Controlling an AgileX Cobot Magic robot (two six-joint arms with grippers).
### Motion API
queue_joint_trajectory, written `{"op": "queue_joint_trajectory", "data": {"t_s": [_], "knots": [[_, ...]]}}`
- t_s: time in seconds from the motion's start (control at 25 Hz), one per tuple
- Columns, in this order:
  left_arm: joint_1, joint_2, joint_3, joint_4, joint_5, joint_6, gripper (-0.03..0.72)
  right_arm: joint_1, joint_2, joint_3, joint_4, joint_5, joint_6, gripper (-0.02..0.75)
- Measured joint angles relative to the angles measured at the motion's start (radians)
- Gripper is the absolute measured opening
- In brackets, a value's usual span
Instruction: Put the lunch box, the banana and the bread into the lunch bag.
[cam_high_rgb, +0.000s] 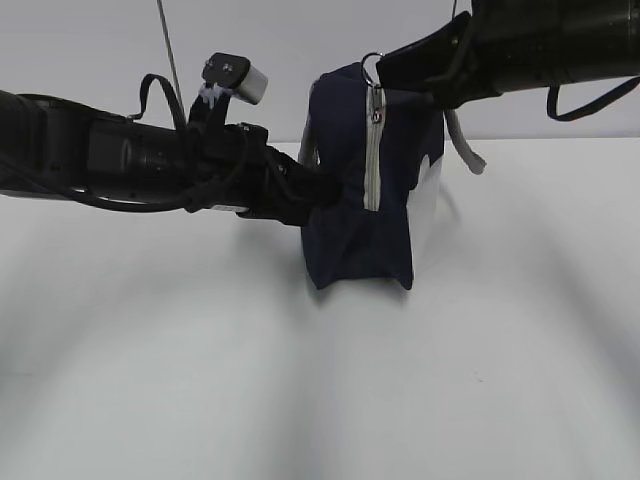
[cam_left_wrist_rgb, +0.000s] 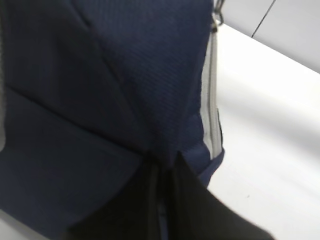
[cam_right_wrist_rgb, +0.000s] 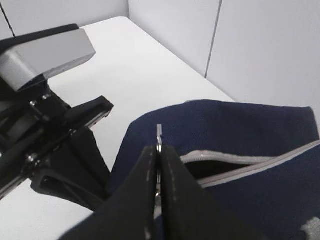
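The navy-blue lunch bag (cam_high_rgb: 365, 200) stands on the white table, its grey zipper (cam_high_rgb: 375, 150) running down the near end. My left gripper (cam_high_rgb: 335, 192) is shut on a pinch of the bag's fabric (cam_left_wrist_rgb: 125, 100) at its left end. My right gripper (cam_high_rgb: 385, 68) is shut on the metal ring pull (cam_right_wrist_rgb: 159, 131) at the bag's top. In the right wrist view the zipper (cam_right_wrist_rgb: 240, 165) is partly open behind the pull, and the inside is dark. The lunch box, banana and bread are out of view.
The white table (cam_high_rgb: 320, 400) spreads in front of the bag. A grey rope handle (cam_high_rgb: 462, 145) hangs off the bag's right side. The left arm's wrist camera (cam_right_wrist_rgb: 47, 52) sits close to the left of the bag. A pale wall stands behind.
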Motion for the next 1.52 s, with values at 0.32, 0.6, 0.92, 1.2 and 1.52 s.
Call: {"op": "queue_joint_trajectory", "data": {"t_s": [0.32,0.6,0.92,1.2,1.52], "knots": [[0.000,0.000,0.031,0.008,0.026,-0.044,0.011,0.000,0.004,-0.072,-0.053,0.000,0.052,-0.016],[0.001,0.000,0.035,0.110,0.056,-0.111,0.011,-0.002,0.024,-0.127,-0.197,0.078,0.113,-0.016],[0.001,0.000,0.041,0.195,0.082,-0.164,0.010,-0.112,0.168,-0.284,-0.256,0.362,0.238,-0.016],[0.001,0.000,0.041,0.248,0.104,-0.199,0.010,-0.133,0.254,-0.402,-0.271,0.406,0.298,-0.016],[0.001,0.000,0.041,0.270,0.139,-0.213,0.008,-0.133,0.381,-0.527,-0.272,0.408,0.355,-0.016]]}}
